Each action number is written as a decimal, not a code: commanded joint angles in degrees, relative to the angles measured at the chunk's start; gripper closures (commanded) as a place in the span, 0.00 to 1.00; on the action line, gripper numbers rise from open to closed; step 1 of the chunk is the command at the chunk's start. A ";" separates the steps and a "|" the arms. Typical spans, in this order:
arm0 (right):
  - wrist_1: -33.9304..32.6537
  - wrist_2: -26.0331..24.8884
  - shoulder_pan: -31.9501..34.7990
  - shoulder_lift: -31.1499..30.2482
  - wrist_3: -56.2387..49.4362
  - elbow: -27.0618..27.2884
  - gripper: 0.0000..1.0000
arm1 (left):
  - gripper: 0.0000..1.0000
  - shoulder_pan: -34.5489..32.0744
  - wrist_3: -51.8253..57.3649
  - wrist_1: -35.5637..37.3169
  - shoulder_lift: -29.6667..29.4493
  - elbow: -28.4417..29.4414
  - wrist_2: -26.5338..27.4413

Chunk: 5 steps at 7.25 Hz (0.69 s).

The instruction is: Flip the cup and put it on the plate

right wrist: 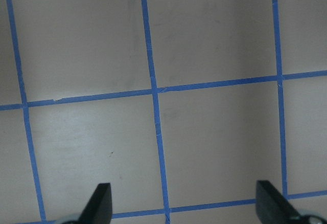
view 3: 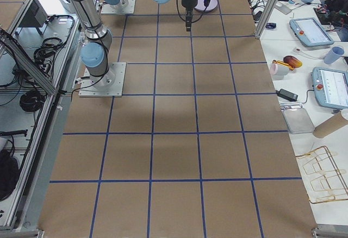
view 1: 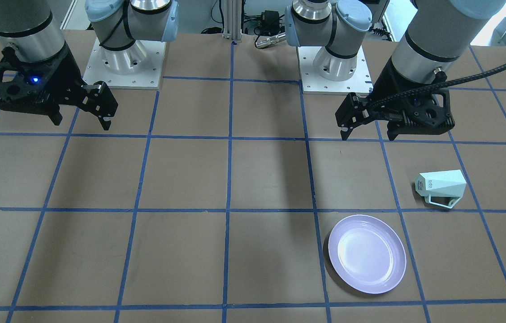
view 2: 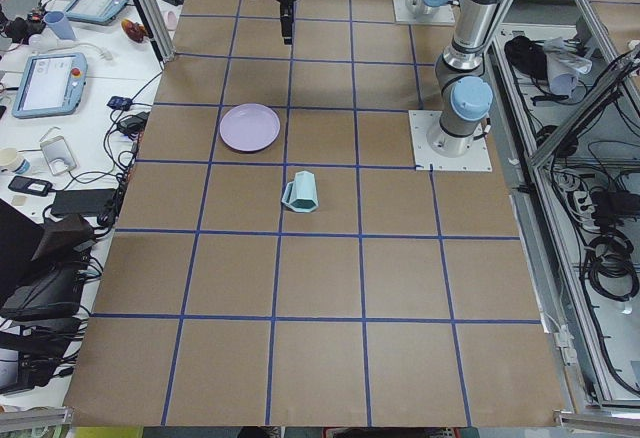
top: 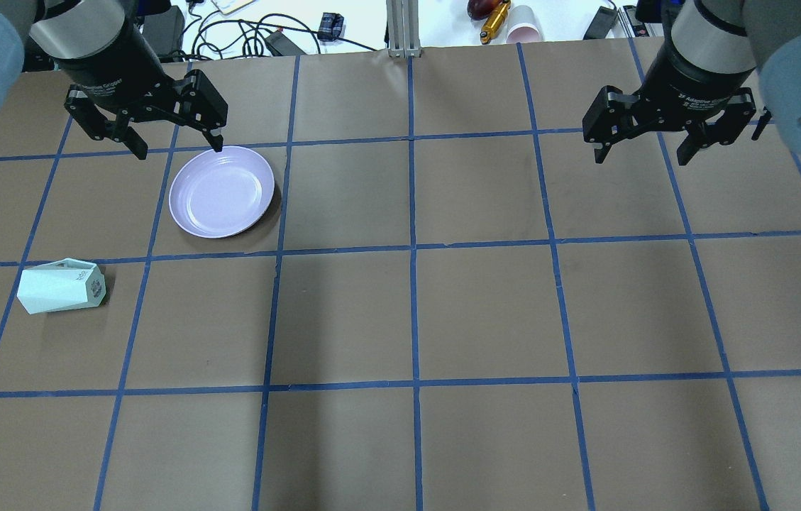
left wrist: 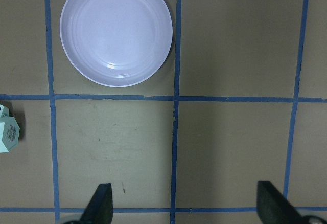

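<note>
**Ana:** Cup [top: 59, 286], the small pale mint-green faceted one with the angular open handle: where was it?

**Ben:** At the middle left of the overhead view, lying on its side on the brown paper-covered table [top: 485, 312] with its blue tape grid. Its lettered base pointed toward the frame's centre and its rim toward the left edge. In the front-facing view the cup [view 1: 441, 186] sat at the right, with its handle on the side toward the bottom of the frame.

**Ana:** And the round, shallow, glossy pale lavender plate [top: 221, 191]?

**Ben:** Upper left of the overhead view, one grid square up and across from the cup, and not touching it. Nothing lay in it. In the front-facing view the plate [view 1: 366, 253] was at the lower right, below and left of the cup.

**Ana:** What about the black two-finger left gripper [top: 179, 145]?

**Ben:** It hung at the upper left of the overhead frame, just past the plate's far rim, with its fingers spread wide and holding nothing. Its wrist camera looked straight down on the plate [left wrist: 116, 32], and the cup [left wrist: 7, 134] was only a sliver at the left edge.

**Ana:** And the black two-finger right gripper [top: 641, 156]?

**Ben:** Upper right of the overhead view, well apart from both things. Its fingers were likewise spread and held nothing. Its wrist camera showed both fingertips [right wrist: 99, 203] over bare paper and tape.
</note>
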 commanded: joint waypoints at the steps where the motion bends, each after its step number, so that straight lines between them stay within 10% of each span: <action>1: 0.00 0.00 0.00 0.00 0.00 0.00 0.00 | 0.00 0.09 0.01 0.09 0.10 0.00 0.01; 5: 0.00 0.00 0.00 -0.09 0.00 0.00 0.00 | 0.00 1.67 0.01 -0.26 0.10 -0.09 -0.08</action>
